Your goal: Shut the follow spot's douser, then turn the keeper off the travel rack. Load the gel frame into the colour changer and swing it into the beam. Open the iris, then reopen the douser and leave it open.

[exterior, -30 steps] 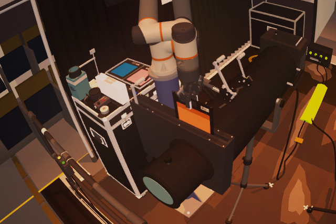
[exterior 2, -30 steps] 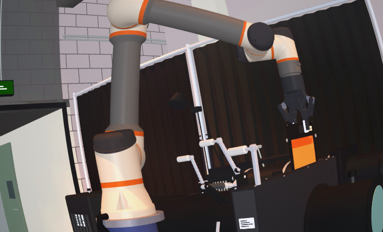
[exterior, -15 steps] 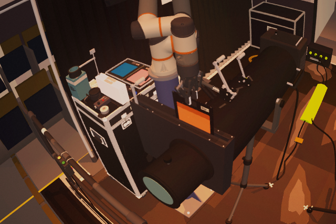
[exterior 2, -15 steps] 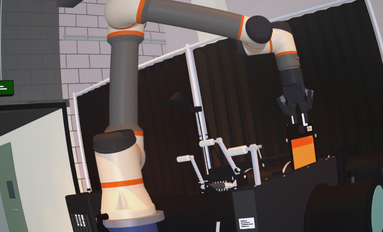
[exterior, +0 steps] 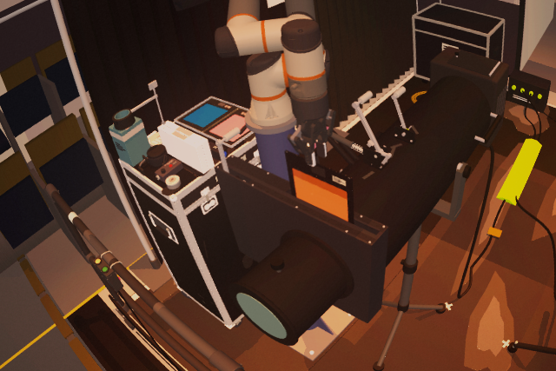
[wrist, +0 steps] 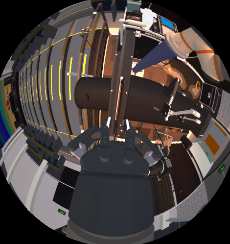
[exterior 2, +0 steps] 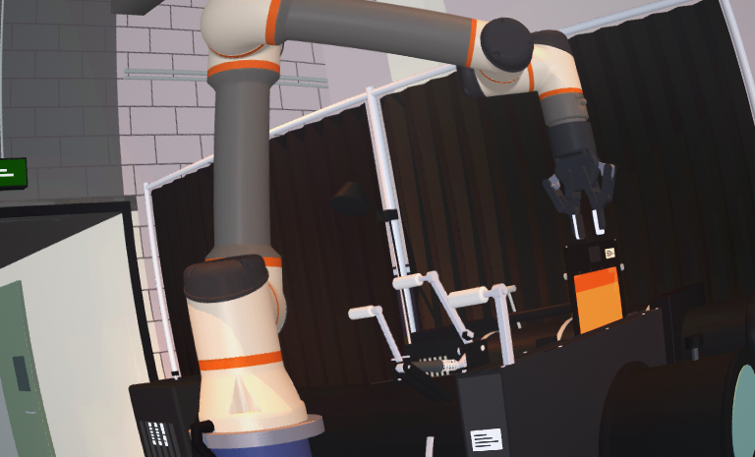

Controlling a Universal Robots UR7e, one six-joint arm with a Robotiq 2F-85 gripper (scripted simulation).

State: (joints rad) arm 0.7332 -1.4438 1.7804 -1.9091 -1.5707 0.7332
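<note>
My gripper [exterior: 313,157] [exterior 2: 588,228] [wrist: 117,121] hangs just above the top edge of the gel frame [exterior: 320,192] [exterior 2: 596,290], a black frame with an orange gel. The frame stands upright, its lower part down in the slot of the colour changer [exterior: 310,228] [wrist: 120,80], the flat black box across the follow spot's barrel [exterior: 417,151] [wrist: 144,98]. Behind it on the barrel stand several white-handled levers [exterior: 375,129] [exterior 2: 445,313]. The lens [exterior: 262,315] points toward the near floor. The gripper is open and holds nothing.
The colour changer's top edge [exterior: 341,219] lies right below the fingers. A flight case [exterior: 179,205] with a rack of blue and pink gel frames [exterior: 215,119] stands left of the robot base. The spot's stand [exterior: 406,277], a yellow cable ramp [exterior: 521,169] and cables occupy the floor right.
</note>
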